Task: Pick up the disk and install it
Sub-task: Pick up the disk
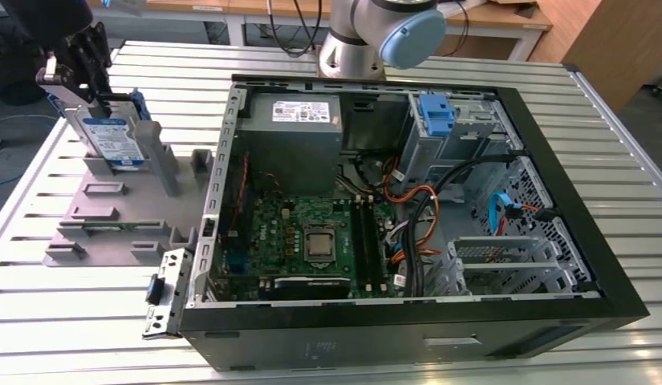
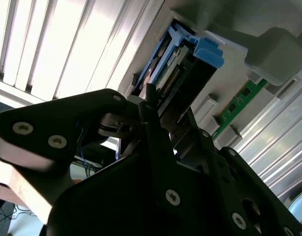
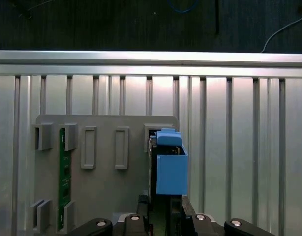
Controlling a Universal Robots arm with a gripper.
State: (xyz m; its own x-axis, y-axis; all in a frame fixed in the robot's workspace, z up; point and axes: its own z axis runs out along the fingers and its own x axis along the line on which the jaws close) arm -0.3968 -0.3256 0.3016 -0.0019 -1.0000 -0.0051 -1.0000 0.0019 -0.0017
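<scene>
A robot arm's gripper [image 1: 83,96] bears down on the disk [image 1: 108,143], which stands on edge in a slot of the grey holding fixture [image 1: 106,216] on the slatted metal table [image 1: 309,353], at the exterior view's left and right beside the open computer case [image 1: 587,241]. The fixture keeps the drive upright so that its upper edge is offered to a grasp from above. In both wrist views the jaws stand narrow, one on each flat face of the disk, and appear closed onto that upper edge, though the contact itself is partly hidden by the gripper's own body. The drive's blue carrier bracket [image 3: 171,172] faces outward, free of the fingers. The disk looks seated in its slot, not lifted. Inside the case, a lone blue bracket [image 1: 438,112] sits near the drive bays, beside the grey power-supply box [image 1: 298,120]
</scene>
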